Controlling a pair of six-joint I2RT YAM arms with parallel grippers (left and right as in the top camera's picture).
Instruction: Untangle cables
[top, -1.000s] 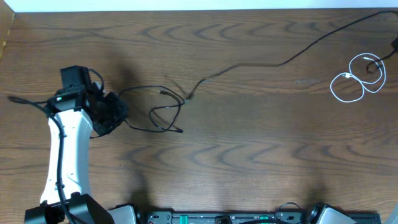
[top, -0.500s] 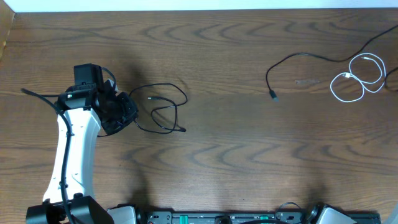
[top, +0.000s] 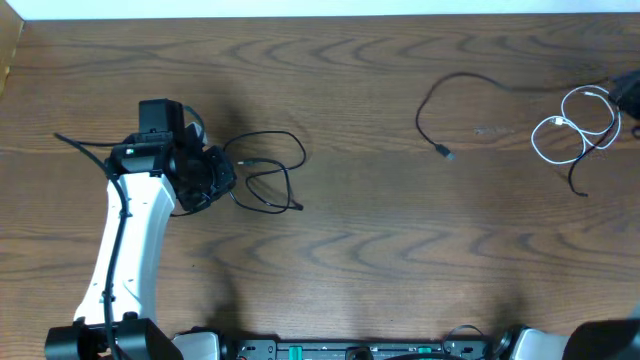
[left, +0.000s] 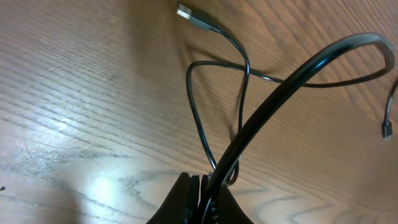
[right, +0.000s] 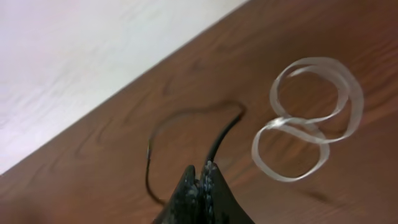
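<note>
My left gripper (top: 218, 176) is shut on a looped black cable (top: 297, 207) at the table's left. In the left wrist view the cable (left: 198, 121) rises from the closed fingertips (left: 209, 183) and ends in a silver plug (left: 186, 12). My right gripper (top: 624, 98) sits at the far right edge, shut on a second black cable (top: 445, 152) that curves back to a free plug. The right wrist view shows that cable (right: 225, 129) leaving the pinched gripper (right: 203, 168). A coiled white cable (top: 557, 122) (right: 298, 124) lies beside it, apart from the black one.
The wooden table (top: 360, 260) ends at a pale strip along its far edge (top: 320, 8). The arms' bases and a rail (top: 350, 350) line the near edge. The left arm's own thick wire (top: 85, 155) trails off to the left.
The long black cable has come out of the left loop and been drawn to the right. My left arm has shifted right with its loop. The right gripper now shows at the right edge.
</note>
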